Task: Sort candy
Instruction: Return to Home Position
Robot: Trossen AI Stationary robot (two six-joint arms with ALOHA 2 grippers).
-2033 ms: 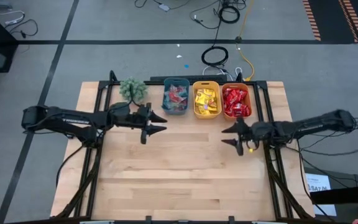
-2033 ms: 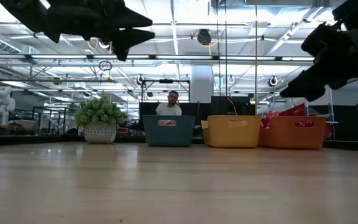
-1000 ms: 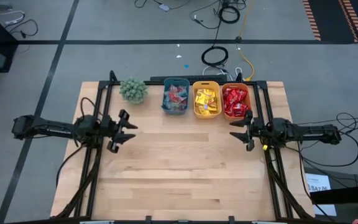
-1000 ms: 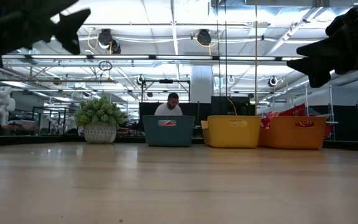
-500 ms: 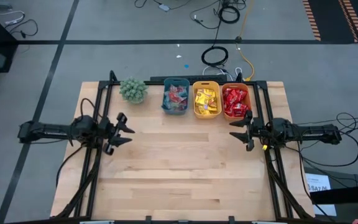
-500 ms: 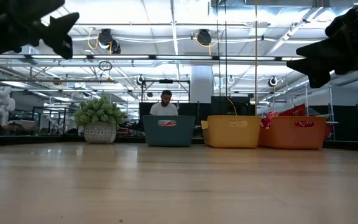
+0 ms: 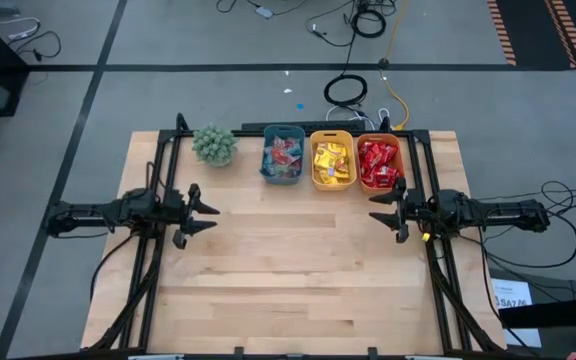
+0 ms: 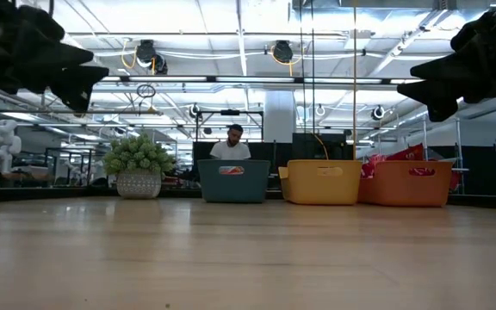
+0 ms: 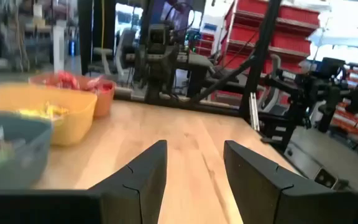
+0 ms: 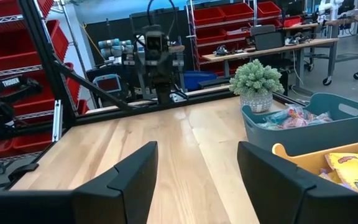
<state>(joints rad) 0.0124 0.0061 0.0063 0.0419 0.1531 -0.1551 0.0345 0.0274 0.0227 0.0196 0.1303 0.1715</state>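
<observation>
Three bins (image 8: 321, 182) of candy (image 7: 379, 163), one plant (image 8: 139, 156), one left arm (image 7: 98, 212), one right arm (image 7: 498, 212), one person (image 8: 234, 146)

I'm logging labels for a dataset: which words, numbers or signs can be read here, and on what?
None reads clearly.
Teal bin, front sticker: too small.
Orange bin, front sticker: too small.
White sheet on the floor: blurred.
Yellow packet, print: blurred.
Dark fixture, white lettering: blurred.
</observation>
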